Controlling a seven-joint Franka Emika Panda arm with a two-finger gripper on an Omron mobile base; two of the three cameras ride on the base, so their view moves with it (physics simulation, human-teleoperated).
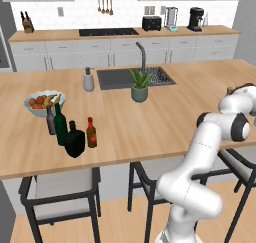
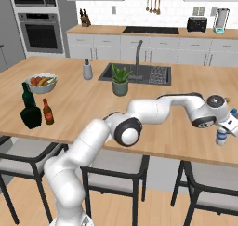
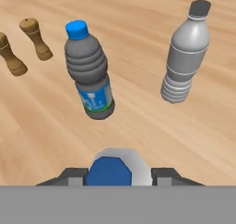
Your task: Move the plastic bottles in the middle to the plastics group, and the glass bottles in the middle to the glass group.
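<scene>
On the wooden counter [image 1: 150, 117], at its left end, stand a tall green glass bottle [image 1: 60, 124], a squat blackish bottle [image 1: 75, 139] and a slim red-capped bottle [image 1: 91, 133]. Far right, the claw [image 3: 119, 177] clamps a blue-capped plastic bottle [image 3: 117, 168] beside two ribbed ones [image 3: 89, 71].

I note matt wood-grain counter [image 3: 138, 126]; ribbed grey plastic bottles [image 3: 90, 71], smooth blue cap [image 3: 76, 29]; turned wooden shakers [image 3: 37, 39].
</scene>
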